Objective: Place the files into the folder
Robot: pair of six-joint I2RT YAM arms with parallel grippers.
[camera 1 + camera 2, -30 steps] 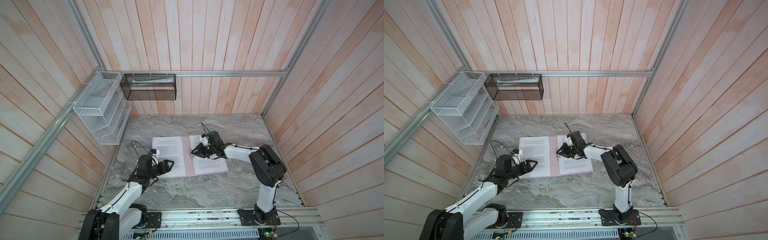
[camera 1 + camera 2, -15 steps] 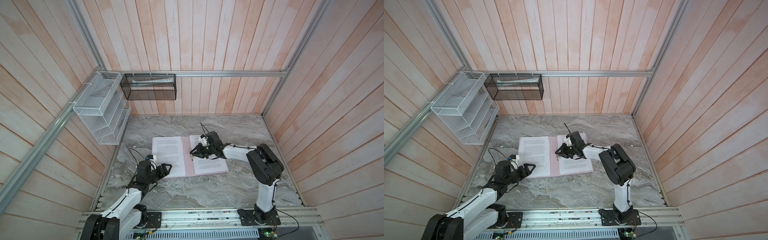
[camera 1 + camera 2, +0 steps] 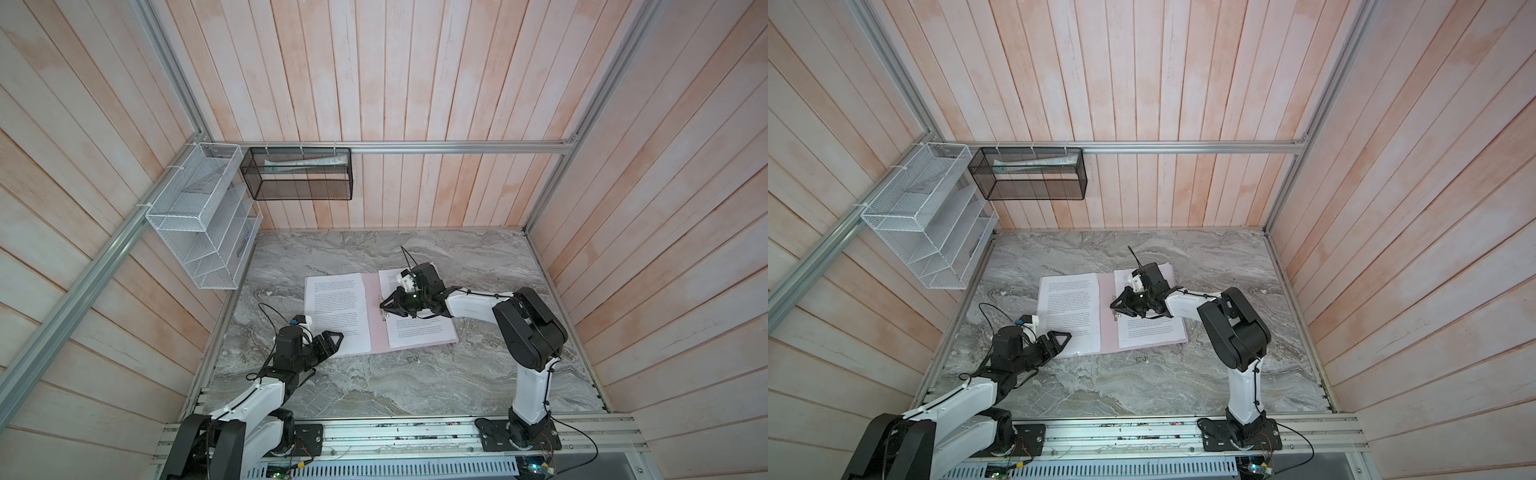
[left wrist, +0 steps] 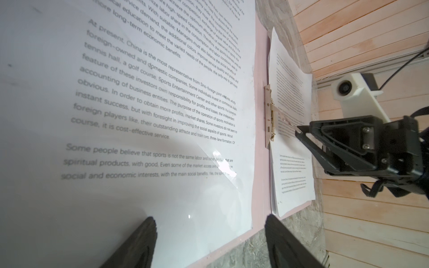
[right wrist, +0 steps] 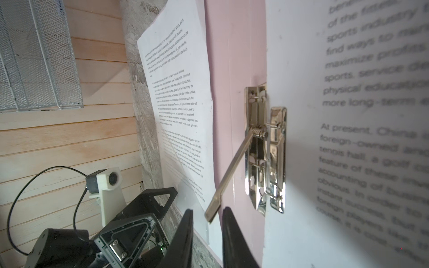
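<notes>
On the table (image 3: pixel 374 386), pink folder (image 3: pixel 376 332) lying open — files (image 3: pixel 334 307) on both halves

Pink folder (image 3: pixel 375 336) open flat; files (image 3: pixel 336 307) on both halves.

Both top views look steeply down from high above the front, side by side, and take in the whole table (image 3: pixel 374 386). Each wrist camera looks low and close across the folder (image 4: pixel 261 116); both show its clip (image 5: pixel 264 150).
</notes>
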